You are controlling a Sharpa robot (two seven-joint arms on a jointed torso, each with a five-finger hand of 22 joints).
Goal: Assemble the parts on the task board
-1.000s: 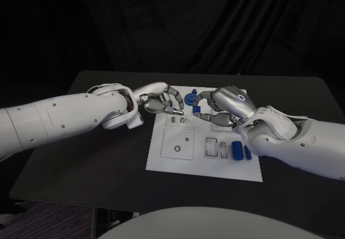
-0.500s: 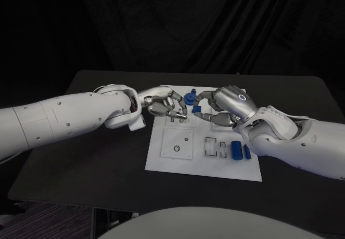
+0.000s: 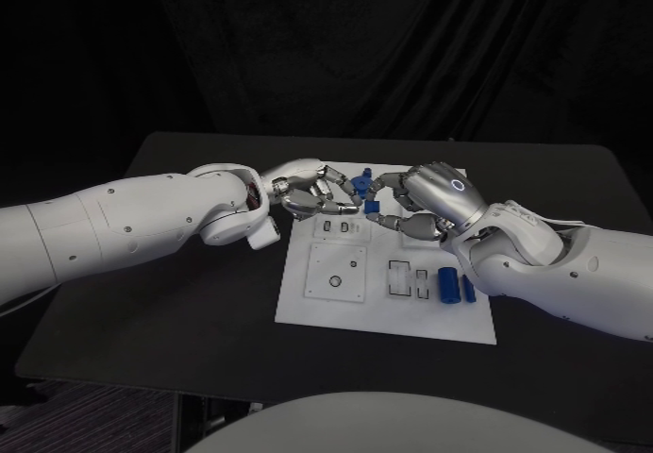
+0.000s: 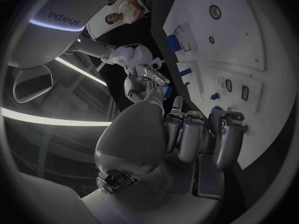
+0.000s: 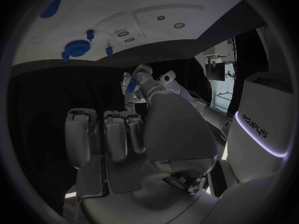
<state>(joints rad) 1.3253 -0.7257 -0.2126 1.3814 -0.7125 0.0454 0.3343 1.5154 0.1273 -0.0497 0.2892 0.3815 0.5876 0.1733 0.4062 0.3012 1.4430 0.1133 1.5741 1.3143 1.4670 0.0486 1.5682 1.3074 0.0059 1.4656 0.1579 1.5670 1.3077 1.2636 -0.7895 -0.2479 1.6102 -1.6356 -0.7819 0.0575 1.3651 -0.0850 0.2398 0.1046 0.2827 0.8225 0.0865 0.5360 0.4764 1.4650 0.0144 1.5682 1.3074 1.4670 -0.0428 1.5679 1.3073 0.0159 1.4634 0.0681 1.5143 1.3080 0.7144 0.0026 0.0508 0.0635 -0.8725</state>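
Note:
The white task board [image 3: 388,269] lies mid-table. Both hands meet over its far edge. My right hand [image 3: 425,200] pinches a small blue part [image 3: 370,202] at its fingertips; the left wrist view shows that part [image 4: 167,91] under the right hand [image 4: 146,79]. My left hand [image 3: 313,193], fingers curled, reaches the same part. In the right wrist view the part [image 5: 131,84] sits at the left hand [image 5: 144,84]; whether the left hand grips it I cannot tell. A blue knob [image 3: 362,182] stands on the board between the hands.
Two blue cylinders [image 3: 448,283] lie side by side at the board's right edge, close under my right forearm. Recessed slots and holes [image 3: 338,281] mark the board's middle. Bare black table [image 3: 177,311] surrounds the board.
My left hand has moved slightly right, closer to the blue part in the right hand. The right hand has stayed where it was.

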